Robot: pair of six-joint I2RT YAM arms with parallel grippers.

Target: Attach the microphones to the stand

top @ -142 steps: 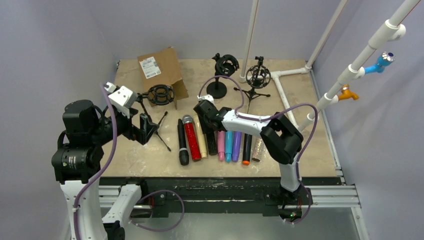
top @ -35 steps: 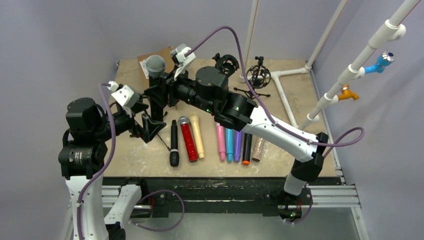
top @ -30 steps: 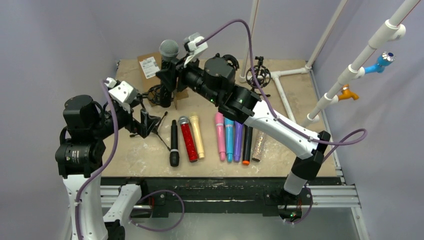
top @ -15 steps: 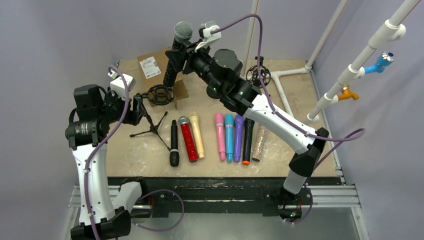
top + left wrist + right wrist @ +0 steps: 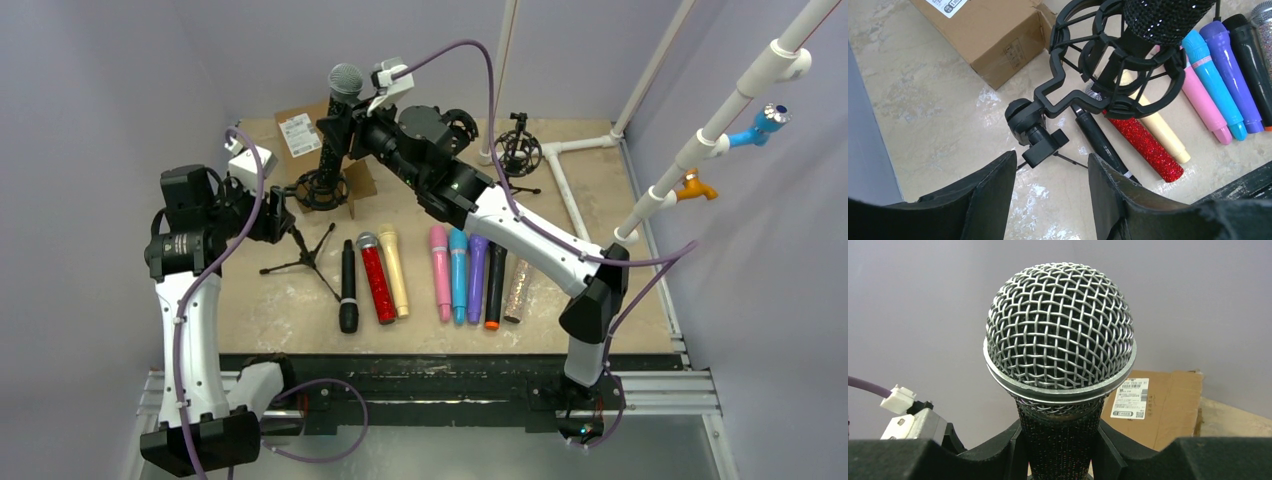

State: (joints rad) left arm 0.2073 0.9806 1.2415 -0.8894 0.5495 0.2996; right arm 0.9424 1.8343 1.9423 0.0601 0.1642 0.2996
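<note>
Right gripper (image 5: pixel 1060 442): jaws clenched on the black microphone (image 5: pixel 1060 325). It stands upright, mesh head above the jaws, tail below them going into the cradle ring (image 5: pixel 1120 107) of the tripod stand (image 5: pixel 1025 115). Left gripper (image 5: pixel 1052 165): jaws apart, with the stand's stem just ahead of and between them. We see nothing pinched.

Step in hand, as we read it, is seating the mic in the cradle. To do it well we keep the body in line with the ring axis and push straight down, no twist. We get the left jaws onto the stem first so the light tripod doesn't skate or tip on the worktop (image 5: pixel 270 310). We release only once the ring grips the body.

The other microphones (image 5: pixel 440 275) lie flat in a row, right of the left jaws and well below the right ones.

Versus half a second back, the mic is lower and further left — it hung clear above the ring, now it's entering it. The left jaws were wider a second ago — they've narrowed toward the stem.
</note>
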